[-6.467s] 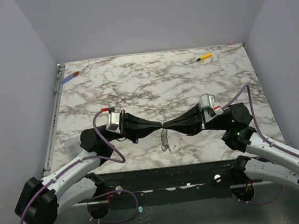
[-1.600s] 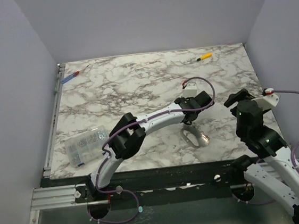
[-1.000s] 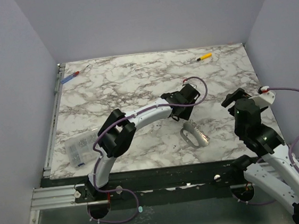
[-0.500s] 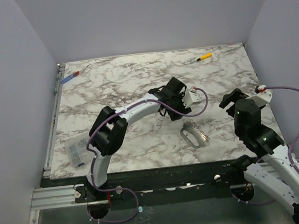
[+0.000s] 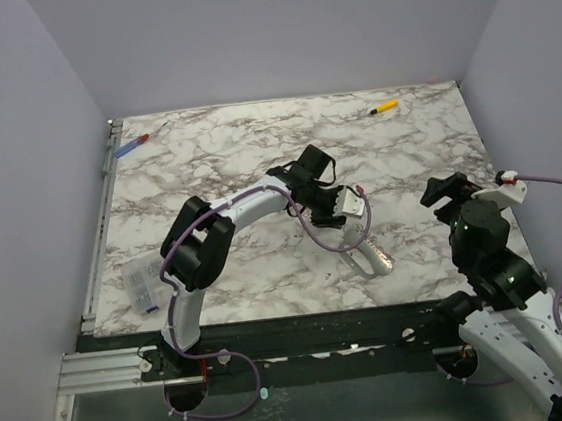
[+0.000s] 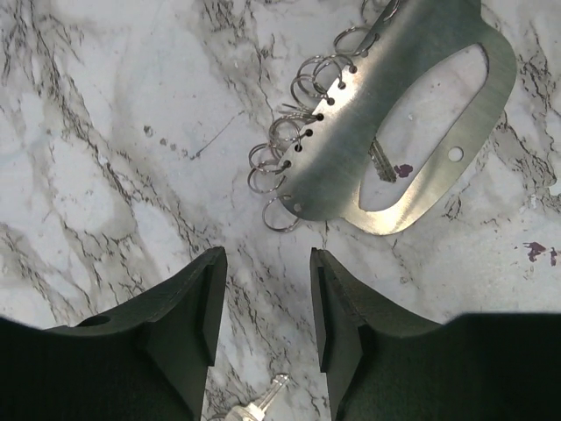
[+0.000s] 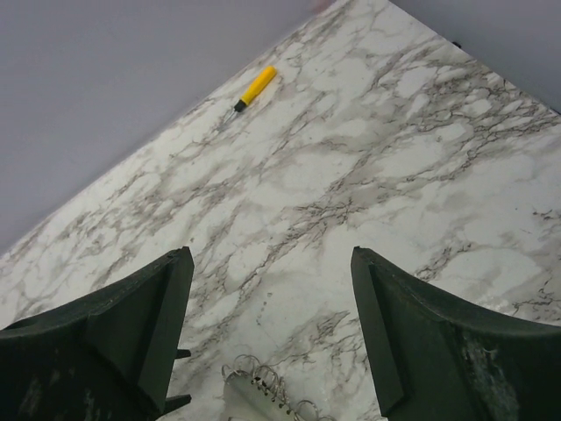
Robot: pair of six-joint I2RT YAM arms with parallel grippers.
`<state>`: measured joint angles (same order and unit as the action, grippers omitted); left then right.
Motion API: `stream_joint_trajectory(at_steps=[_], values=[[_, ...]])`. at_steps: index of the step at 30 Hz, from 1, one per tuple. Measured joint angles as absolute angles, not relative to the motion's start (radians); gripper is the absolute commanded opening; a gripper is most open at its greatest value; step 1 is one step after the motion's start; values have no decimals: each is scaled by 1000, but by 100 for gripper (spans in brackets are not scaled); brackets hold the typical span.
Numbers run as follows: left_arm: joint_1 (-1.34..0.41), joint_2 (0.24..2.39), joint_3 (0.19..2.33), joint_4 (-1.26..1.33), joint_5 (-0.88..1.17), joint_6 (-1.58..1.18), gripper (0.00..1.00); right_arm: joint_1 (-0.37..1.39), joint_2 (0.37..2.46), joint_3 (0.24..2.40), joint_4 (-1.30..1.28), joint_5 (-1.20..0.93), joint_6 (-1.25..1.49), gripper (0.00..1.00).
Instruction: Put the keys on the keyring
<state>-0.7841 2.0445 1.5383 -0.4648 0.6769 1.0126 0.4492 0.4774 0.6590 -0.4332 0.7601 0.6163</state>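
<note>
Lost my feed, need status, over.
Left gripper, right gripper: jaws open, empty. One key on marble by left jaws; rings on metal plate. Nothing blocking.

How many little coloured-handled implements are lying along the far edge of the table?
2. The yellow-handled implement lies toward the far right. The blue-and-red implement lies at the far left corner. Nothing covers that edge, so none seems hidden.

The worktop [image 5: 206, 168] is overlooked from high behind the arms. A ringed metal plate [image 6: 342, 149] is seen closely, straight down, from the left wrist and obliquely from the right.
</note>
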Motion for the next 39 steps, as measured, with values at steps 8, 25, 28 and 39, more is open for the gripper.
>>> stream_joint_trajectory(at_steps=[8, 25, 28, 39], values=[[-780, 2112, 1597, -486, 762, 1137, 43, 449, 455, 643, -407, 730, 592, 82], [-780, 2247, 1741, -604, 778, 1236, 34, 449, 474, 641, -391, 702, 589, 82], [-780, 2257, 1743, -614, 779, 1240, 34, 449, 479, 641, -389, 696, 589, 82], [-780, 2277, 1777, -629, 782, 1240, 38, 449, 487, 636, -383, 682, 585, 82]])
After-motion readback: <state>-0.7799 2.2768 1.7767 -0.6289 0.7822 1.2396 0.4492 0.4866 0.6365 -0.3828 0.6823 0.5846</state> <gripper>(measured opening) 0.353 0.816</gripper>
